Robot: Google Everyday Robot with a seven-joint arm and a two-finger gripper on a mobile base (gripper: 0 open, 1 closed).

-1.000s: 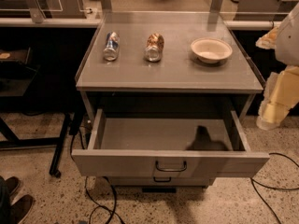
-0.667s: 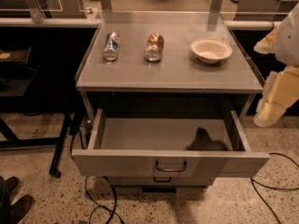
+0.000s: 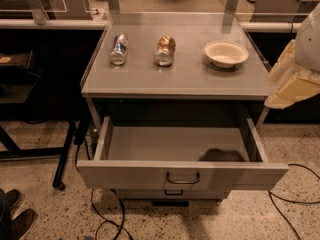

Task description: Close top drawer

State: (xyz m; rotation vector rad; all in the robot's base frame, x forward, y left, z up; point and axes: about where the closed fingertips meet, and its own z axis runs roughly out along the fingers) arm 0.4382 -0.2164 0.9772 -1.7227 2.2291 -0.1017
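Observation:
The top drawer (image 3: 175, 144) of a grey metal cabinet is pulled far out toward the camera and is empty inside. Its wide flat front panel (image 3: 125, 175) carries a small dark wire handle (image 3: 182, 178) at the centre. My gripper (image 3: 295, 81), cream-coloured under a white arm, hangs at the right edge of the view. It is beside the cabinet's right front corner, above the drawer and apart from it. It touches neither the drawer nor the handle.
The cabinet top (image 3: 185, 71) holds a blue can (image 3: 119, 49) and a brown can (image 3: 165, 50), both lying down, and a white bowl (image 3: 226, 53). A lower drawer handle (image 3: 173, 192) shows under the open drawer. Cables (image 3: 295, 204) lie on the floor. Shoes (image 3: 15, 216) are at bottom left.
The gripper at the right edge has tilted a little. The drawer has not moved.

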